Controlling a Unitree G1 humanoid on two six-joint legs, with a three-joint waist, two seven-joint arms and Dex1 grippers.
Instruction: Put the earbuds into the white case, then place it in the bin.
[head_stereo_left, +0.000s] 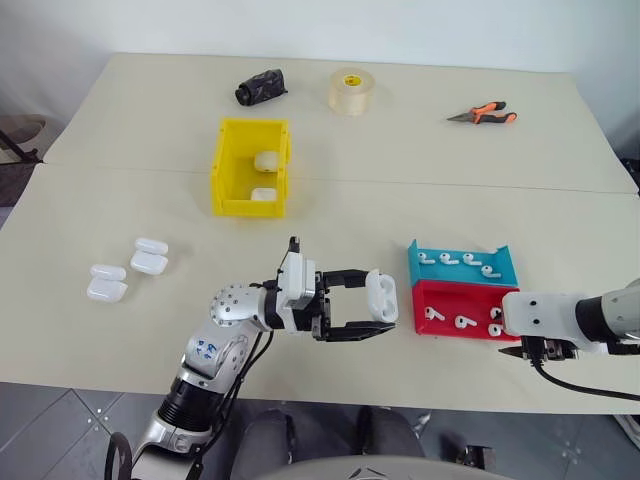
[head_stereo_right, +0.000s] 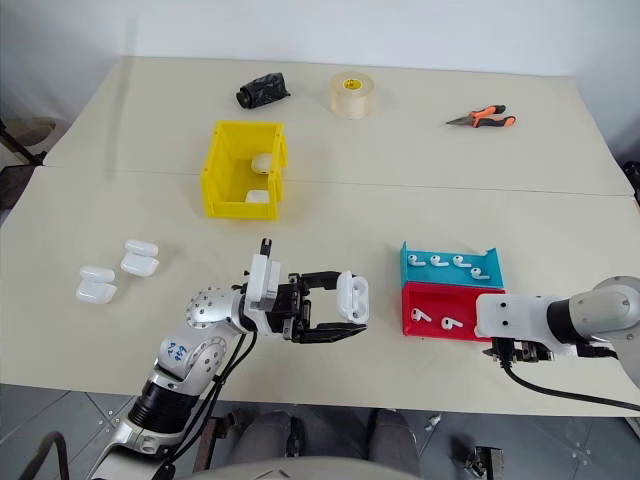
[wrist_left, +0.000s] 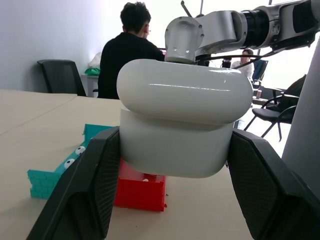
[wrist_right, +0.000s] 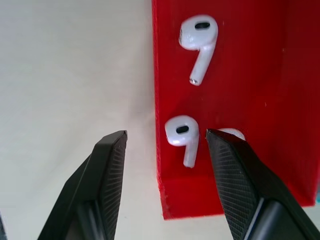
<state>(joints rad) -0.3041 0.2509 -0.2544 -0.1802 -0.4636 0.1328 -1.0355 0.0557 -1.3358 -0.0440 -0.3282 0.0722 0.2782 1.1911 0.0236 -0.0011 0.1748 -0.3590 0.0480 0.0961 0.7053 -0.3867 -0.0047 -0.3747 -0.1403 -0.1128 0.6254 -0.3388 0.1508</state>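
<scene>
My left gripper (head_stereo_left: 380, 302) is shut on a white case (head_stereo_left: 381, 296), held level above the table's near middle; in the left wrist view the case (wrist_left: 185, 117) sits between both fingers. My right gripper (wrist_right: 166, 134) points down with its fingers open over the near corner of the red tray (wrist_right: 260, 75). One finger is outside the tray wall and the other inside. An earbud (wrist_right: 181, 132) lies between them, and another earbud (wrist_right: 197, 37) lies farther in. The yellow bin (head_stereo_left: 226, 170) stands beyond the left arm, with two cases inside.
A teal tray (head_stereo_left: 505, 265) with several earbuds adjoins the red tray (head_stereo_left: 445, 300). Two more cases (head_stereo_left: 150, 255) lie at the left. A tape roll (head_stereo_left: 351, 90), pliers (head_stereo_left: 485, 113) and a black object (head_stereo_left: 261, 87) lie at the far edge. A person (wrist_left: 127, 55) sits beyond the table.
</scene>
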